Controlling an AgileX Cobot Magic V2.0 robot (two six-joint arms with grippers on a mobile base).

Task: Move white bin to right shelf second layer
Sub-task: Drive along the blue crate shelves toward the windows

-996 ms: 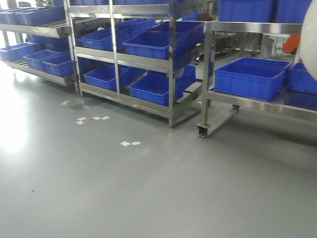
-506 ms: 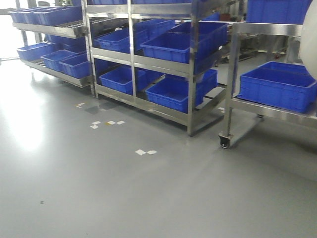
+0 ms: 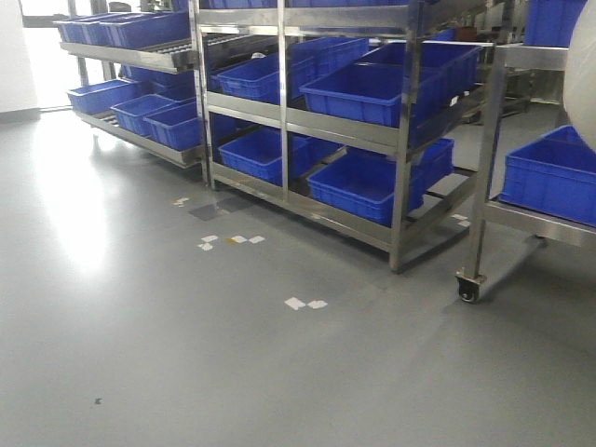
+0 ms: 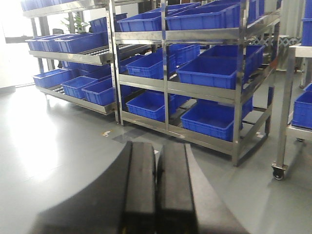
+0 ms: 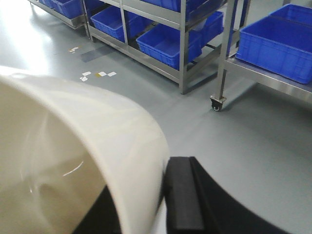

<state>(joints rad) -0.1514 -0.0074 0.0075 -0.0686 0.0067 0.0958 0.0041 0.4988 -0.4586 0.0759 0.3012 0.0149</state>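
The white bin [image 5: 97,126] hangs off the grey floor [image 5: 253,146], near the wheeled steel rack [image 5: 271,81] and in front of its caster leg. Its rounded-square mouth faces the right wrist camera, so the mouth-to-bottom axis runs away from the lens. The plastic is glossy, cream and smoothly curved. The right gripper [image 5: 158,185] pinches the bin's wall: one matte black finger lies outside, the other, hidden, is apparently inside. The left gripper [image 4: 156,146] has its flat black pads pressed together, empty, aimed at blue crates [image 4: 204,73] left of that rack.
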